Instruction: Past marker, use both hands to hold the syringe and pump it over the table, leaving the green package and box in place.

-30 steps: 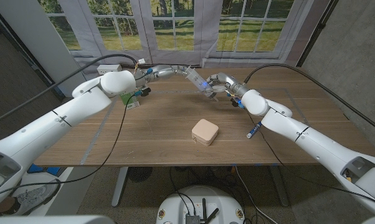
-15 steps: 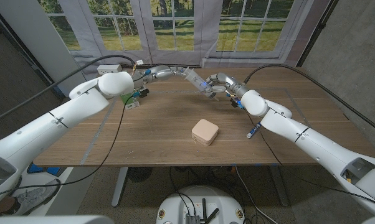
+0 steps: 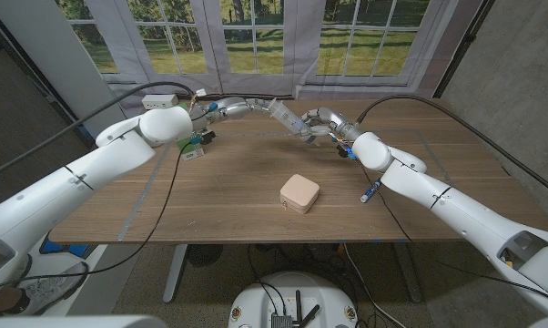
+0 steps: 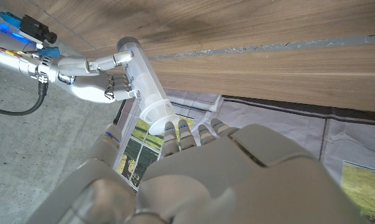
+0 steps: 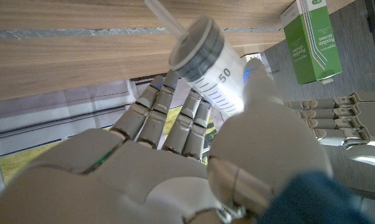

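Note:
A clear syringe (image 3: 283, 114) hangs above the table's far middle, between my two hands. My right hand (image 3: 318, 120) grips its barrel (image 5: 207, 70), which bears a "50" mark, with the thin tip (image 5: 157, 11) pointing toward the wood. My left hand (image 3: 236, 106) reaches in from the other side; its fingertips (image 4: 185, 127) meet the flanged plunger end (image 4: 156, 112). The green package (image 3: 194, 146) lies on the table below my left forearm and appears again as a green package (image 5: 312, 40) in the right wrist view. The beige box (image 3: 299, 193) sits mid-table, nearer to me.
A blue marker (image 3: 371, 189) lies on the wood by my right forearm. Black cables run along both arms over the table (image 3: 228, 200). Windows and a grey curtain stand just behind the far edge.
My left arm has drawn slightly to the left, away from the right hand. The right hand and the barrel stay almost where they were. Package, box and marker are unmoved.

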Robot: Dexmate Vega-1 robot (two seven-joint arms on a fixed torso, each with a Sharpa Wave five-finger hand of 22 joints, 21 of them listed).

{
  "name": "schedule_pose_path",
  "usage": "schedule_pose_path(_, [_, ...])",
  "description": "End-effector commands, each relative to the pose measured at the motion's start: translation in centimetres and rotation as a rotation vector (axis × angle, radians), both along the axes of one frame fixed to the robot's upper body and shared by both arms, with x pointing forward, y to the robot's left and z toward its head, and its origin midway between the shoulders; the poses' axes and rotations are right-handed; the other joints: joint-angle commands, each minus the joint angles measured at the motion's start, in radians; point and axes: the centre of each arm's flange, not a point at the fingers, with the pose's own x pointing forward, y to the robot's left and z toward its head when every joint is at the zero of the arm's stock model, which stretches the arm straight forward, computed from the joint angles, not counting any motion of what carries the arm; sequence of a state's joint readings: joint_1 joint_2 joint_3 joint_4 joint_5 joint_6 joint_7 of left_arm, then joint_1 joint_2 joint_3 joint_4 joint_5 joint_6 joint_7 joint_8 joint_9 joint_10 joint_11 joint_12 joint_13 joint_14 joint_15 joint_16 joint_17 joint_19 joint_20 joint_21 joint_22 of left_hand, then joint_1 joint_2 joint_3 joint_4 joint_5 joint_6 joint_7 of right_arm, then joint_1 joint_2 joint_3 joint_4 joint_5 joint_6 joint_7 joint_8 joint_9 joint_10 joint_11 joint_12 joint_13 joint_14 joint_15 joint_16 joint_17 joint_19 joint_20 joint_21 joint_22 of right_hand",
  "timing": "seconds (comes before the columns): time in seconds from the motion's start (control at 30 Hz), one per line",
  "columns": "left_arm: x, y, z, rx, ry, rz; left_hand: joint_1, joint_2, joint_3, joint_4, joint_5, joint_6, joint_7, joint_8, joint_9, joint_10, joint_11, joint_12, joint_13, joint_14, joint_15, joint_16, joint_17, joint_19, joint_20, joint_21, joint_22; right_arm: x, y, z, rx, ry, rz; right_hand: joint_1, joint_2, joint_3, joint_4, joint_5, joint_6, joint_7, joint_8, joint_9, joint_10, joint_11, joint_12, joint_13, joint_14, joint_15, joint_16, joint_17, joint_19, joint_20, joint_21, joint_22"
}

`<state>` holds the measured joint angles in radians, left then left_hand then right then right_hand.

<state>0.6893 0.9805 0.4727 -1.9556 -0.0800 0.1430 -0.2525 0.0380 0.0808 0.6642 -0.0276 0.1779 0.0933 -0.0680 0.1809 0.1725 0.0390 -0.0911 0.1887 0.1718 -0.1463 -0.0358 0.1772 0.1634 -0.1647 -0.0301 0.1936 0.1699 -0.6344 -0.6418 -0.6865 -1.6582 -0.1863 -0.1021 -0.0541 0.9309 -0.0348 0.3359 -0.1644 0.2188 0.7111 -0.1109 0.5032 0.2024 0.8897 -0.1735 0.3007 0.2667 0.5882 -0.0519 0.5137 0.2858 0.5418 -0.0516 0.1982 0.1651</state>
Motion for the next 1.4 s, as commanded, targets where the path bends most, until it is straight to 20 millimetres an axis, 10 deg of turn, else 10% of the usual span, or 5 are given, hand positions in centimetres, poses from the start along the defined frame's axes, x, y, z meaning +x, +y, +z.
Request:
schedule_pose_path(0.03, [-0.8,0.9,0.3,-0.022,-0.028,0.025,0.007,0.078,0.004,-0.003,0.003,-0.001,0.002,0.0,-0.001,-0.001,-0.004,0.0,0.0,0.007,-0.043,0.001,0.001,-0.003,-0.03,0.006,0.002,0.4,-0.3,-0.4,0.002,0.02,-0.006,0.138,0.152,0.001,0.002,0.004,0.105,-0.106,0.006,0.003,0.031,-0.032,0.001,0.006,0.005,-0.171,0.0,0.006,0.006,-0.051,-0.005,0.003])
schedule_pose_path(1.4, [-3.0,4.2,-1.9,-0.313,-0.138,0.097,0.018,0.072,0.004,-0.02,0.001,-0.002,-0.016,-0.002,-0.001,-0.031,0.011,-0.006,0.001,0.021,-0.036,-0.001,0.001,0.045,-0.017,0.015,0.002,0.0,-0.6,-0.8,-0.066,0.034,-0.036,0.147,0.152,-0.005,-0.001,0.004,0.102,-0.106,-0.004,0.004,0.024,-0.032,-0.007,0.014,-0.009,-0.172,-0.009,0.014,0.003,-0.05,-0.005,0.004])
